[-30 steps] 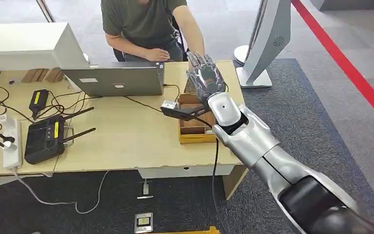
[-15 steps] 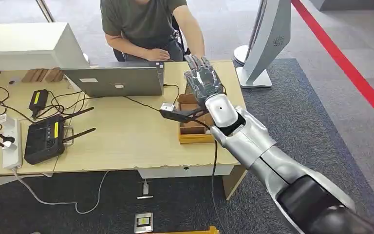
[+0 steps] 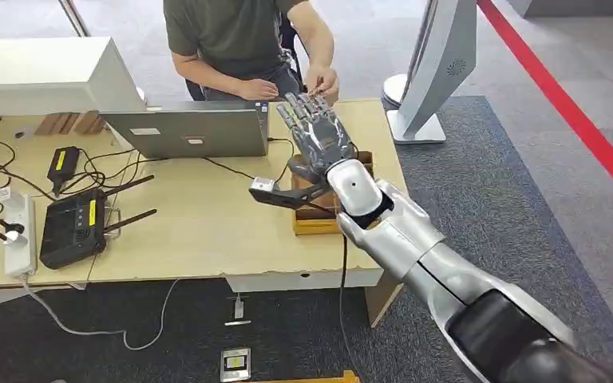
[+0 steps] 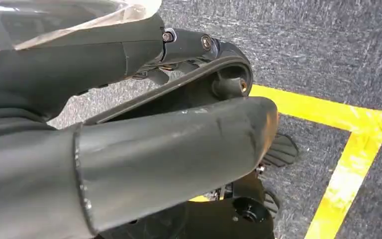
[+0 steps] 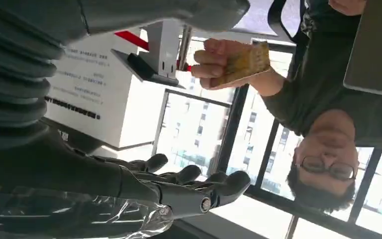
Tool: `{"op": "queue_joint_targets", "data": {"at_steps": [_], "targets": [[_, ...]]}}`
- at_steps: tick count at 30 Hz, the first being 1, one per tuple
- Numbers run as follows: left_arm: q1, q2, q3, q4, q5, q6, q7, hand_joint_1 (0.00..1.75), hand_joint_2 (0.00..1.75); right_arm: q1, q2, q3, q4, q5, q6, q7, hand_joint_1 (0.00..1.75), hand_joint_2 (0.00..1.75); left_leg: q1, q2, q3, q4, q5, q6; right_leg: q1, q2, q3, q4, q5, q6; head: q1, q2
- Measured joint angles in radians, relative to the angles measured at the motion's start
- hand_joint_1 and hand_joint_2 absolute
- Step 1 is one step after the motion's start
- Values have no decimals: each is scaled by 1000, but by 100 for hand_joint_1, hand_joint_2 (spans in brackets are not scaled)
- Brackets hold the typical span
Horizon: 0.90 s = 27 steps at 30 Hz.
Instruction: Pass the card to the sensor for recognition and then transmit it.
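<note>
My right hand (image 3: pixel 313 136) is raised over the far right part of the desk (image 3: pixel 207 231), fingers spread and nothing in it. In the right wrist view its dark fingers (image 5: pixel 179 191) are stretched out and bare. Just beyond the fingertips a seated person's hand (image 3: pixel 322 80) pinches a yellowish card (image 5: pixel 246 62), apart from my fingers. A wooden box (image 3: pixel 313 222) lies on the desk under my right forearm. My left hand (image 4: pixel 169 144) hangs over the carpet, its thick thumb and a dark finger apart, holding nothing.
An open laptop (image 3: pixel 187 132) stands in front of the person. A black router with antennas (image 3: pixel 72 227), a power strip (image 3: pixel 17 231) and tangled cables cover the desk's left side. A white kiosk stand (image 3: pixel 435 72) rises just right of the desk.
My right hand has swung left and turned, its fingers spreading. The person's hand, earlier hidden behind my hand, now shows beyond my fingertips.
</note>
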Motion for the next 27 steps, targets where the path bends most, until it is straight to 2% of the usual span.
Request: {"op": "queue_joint_targets", "data": {"at_steps": [6, 10, 14, 19, 24, 27], "targets": [[1, -2, 0, 0, 4, 5, 5, 0, 0, 7, 0, 9, -7, 31, 41, 8, 0, 0, 0, 0, 0, 0, 0, 0, 0, 0, 0, 0, 0, 0, 0, 0], [1, -2, 1, 0, 6, 6, 8, 0, 0, 8, -21, 7, -33, 32, 76, 19, 0, 0, 0, 0, 0, 0, 0, 0, 0, 0, 0, 0, 0, 0, 0, 0], [3, -2, 1, 0, 6, 3, 6, 0, 0, 25, -68, -16, -55, -7, 108, 26, 0, 0, 0, 0, 1, 0, 0, 0, 0, 0, 0, -1, 0, 0, 0, 0], [8, -1, 1, 0, 5, -5, 5, 0, 0, 65, -147, -52, -68, -40, 107, 22, 0, 0, 0, 0, 0, 1, 0, 0, 0, 0, 1, -1, 0, 0, 0, 0], [7, 0, 1, 0, 4, -5, 5, 0, 0, 80, -181, -70, -84, -41, 108, 26, 0, 0, 0, 1, 1, 1, 0, 0, 0, 2, -1, -1, 1, 0, 0, 0], [8, 0, 1, 0, 0, -6, 5, 0, 0, 91, -214, -89, -96, -79, 134, 62, 0, 0, 0, 0, 1, 1, 0, 0, 0, 1, 0, -1, 1, 0, 0, 0]]}}
